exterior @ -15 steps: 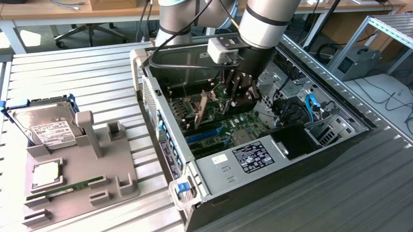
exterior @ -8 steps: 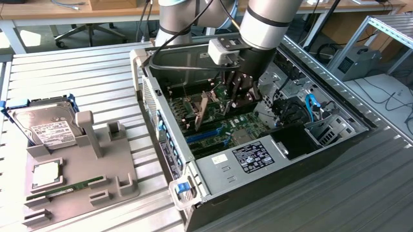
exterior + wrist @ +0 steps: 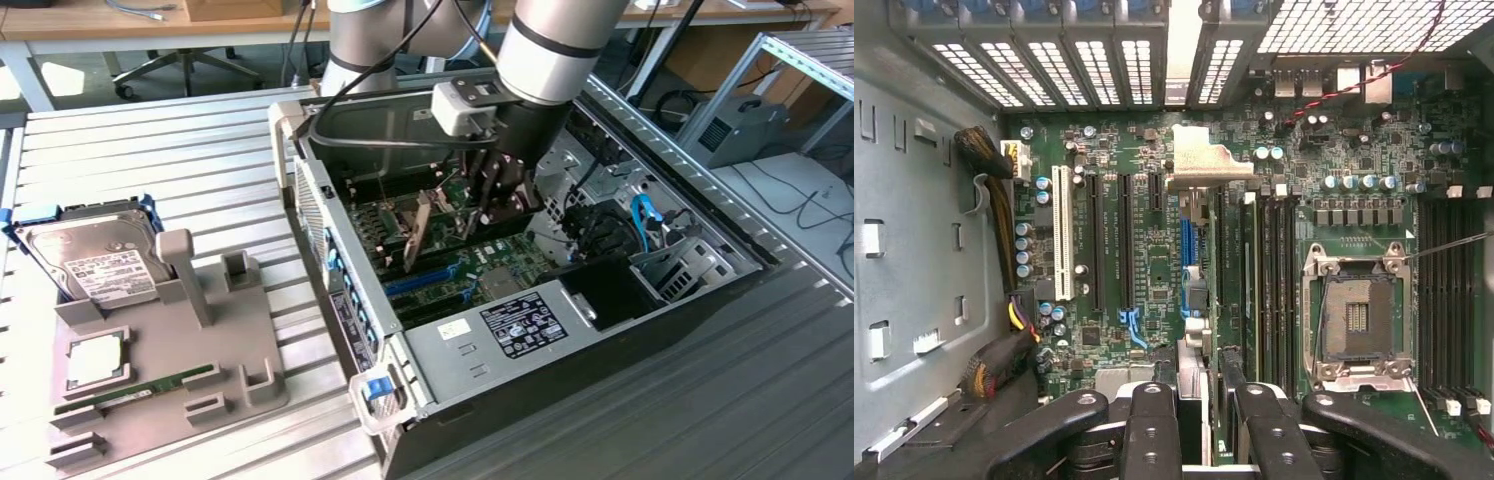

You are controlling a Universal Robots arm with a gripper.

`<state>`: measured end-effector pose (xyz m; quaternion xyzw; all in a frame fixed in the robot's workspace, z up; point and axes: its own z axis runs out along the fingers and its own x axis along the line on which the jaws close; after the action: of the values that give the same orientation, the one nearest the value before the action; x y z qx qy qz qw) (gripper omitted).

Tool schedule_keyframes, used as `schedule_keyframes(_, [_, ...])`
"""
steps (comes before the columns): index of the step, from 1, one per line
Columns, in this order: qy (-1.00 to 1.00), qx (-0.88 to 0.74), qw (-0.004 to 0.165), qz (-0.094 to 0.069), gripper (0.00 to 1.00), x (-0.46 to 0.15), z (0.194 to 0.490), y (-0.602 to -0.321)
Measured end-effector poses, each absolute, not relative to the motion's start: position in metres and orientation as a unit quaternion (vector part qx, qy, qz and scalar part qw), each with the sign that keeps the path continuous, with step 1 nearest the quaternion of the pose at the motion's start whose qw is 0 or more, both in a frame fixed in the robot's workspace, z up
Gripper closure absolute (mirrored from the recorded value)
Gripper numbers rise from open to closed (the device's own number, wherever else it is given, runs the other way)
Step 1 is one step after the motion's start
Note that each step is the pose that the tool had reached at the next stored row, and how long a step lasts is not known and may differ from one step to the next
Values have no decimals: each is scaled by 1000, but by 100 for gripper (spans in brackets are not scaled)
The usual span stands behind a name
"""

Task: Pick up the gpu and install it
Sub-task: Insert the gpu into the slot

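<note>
Tool (image 3: 1204, 425) pinches the gpu (image 3: 1199, 300) edge-on, straight below itself over the motherboard (image 3: 1144, 260) slots, so the card lines up.

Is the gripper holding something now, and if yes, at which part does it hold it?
Yes. The gripper holds the gpu by its upper edge, edge-on and upright over the motherboard inside the open computer case.

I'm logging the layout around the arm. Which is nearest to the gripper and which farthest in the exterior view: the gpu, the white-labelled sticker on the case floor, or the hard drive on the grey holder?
From the gripper:
1. gpu, inside the case, right beside the fingers.
2. sticker, on the case floor nearer the camera.
3. hard drive, outside the case, far toward the exterior view's left.
</note>
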<state>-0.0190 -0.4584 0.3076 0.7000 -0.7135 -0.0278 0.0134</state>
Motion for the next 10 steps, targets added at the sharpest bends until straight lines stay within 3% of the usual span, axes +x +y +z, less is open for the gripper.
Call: schedule_keyframes(10, [-714, 700, 13, -28, 73, -19, 307, -461])
